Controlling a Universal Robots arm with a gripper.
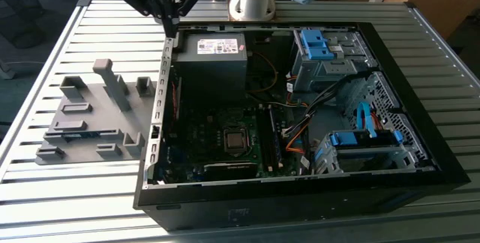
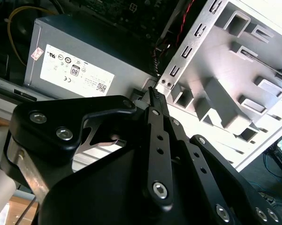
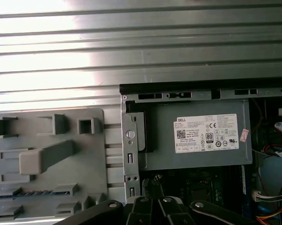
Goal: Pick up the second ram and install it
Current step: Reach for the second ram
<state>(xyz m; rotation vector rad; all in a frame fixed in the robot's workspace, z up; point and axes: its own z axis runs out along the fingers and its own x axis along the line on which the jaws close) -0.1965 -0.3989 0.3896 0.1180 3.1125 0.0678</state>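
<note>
The tool (image 2: 153, 96), jaws pinched narrow and empty, hangs over the rim of the case (image 1: 300, 198), at its 11 o'clock in the exterior view. The second ram (image 1: 77, 136) lies in the grey fixture (image 1: 94, 113) at the case's 9 o'clock; crossing low could clip that rim or the fixture's post (image 1: 112, 85).

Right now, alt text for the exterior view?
The gripper, shut and empty, hangs over the edge of the open computer case, beside the power supply. On the exterior view's left, a grey fixture on the slatted table holds the second ram.
</note>
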